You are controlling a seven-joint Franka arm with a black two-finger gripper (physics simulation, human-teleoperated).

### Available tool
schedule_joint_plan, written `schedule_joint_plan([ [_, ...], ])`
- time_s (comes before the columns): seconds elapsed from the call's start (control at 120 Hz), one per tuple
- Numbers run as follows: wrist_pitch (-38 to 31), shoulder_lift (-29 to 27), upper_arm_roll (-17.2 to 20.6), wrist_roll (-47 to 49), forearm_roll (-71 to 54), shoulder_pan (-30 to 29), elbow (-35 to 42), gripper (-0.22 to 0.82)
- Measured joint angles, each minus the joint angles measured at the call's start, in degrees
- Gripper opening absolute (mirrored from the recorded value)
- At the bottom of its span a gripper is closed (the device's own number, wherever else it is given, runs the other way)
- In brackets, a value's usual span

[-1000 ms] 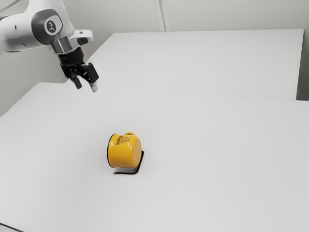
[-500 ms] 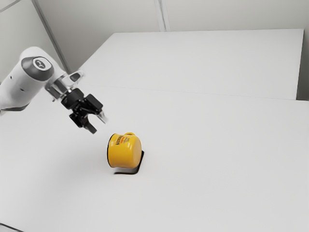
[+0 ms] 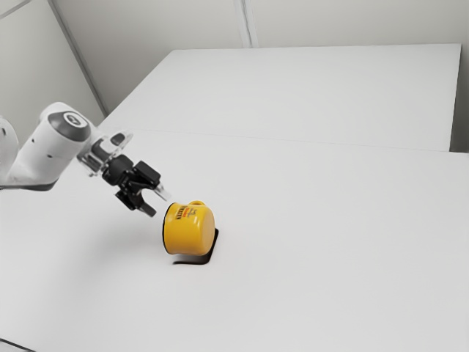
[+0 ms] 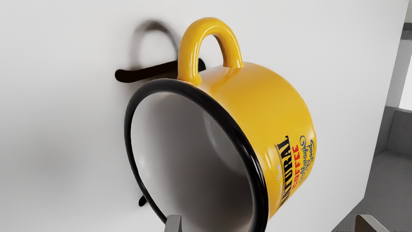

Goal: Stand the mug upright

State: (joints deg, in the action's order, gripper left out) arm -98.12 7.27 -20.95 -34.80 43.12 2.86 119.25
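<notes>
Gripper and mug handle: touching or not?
Apart. The wrist view shows it plainly: the handle arches up from the mug's side, well clear of both fingertips of the gripper.

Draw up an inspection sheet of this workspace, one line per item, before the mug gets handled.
Surface: plain white tabletop, with a faint straight seam toward its far part.
Job's things: glossy yellow mug with black rim and coffee lettering, lying on its side, mouth toward the gripper, base toward the exterior view's right.
Clutter: black round-ended bar beside and partly behind the mug; purpose unclear.
Gripper: black two-finger gripper near the mug's mouth, jaws open, nothing gripped.
Cables: thin dark line at the exterior view's lower left; cable or edge, cannot tell.
Surroundings: pale wall with an upright seam.
</notes>
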Motion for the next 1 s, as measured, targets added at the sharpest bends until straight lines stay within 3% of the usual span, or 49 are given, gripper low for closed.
schedule_joint_plan([
  [0.4,-1.94,1.05,1.89,-4.67,7.83,1.48,3.54,0.56],
  [0.808,-3.84,1.87,2.73,-5.65,10.57,3.40,2.67,0.11],
  [1.0,-5.19,3.06,2.84,-5.74,11.69,5.50,1.49,-0.05],
])
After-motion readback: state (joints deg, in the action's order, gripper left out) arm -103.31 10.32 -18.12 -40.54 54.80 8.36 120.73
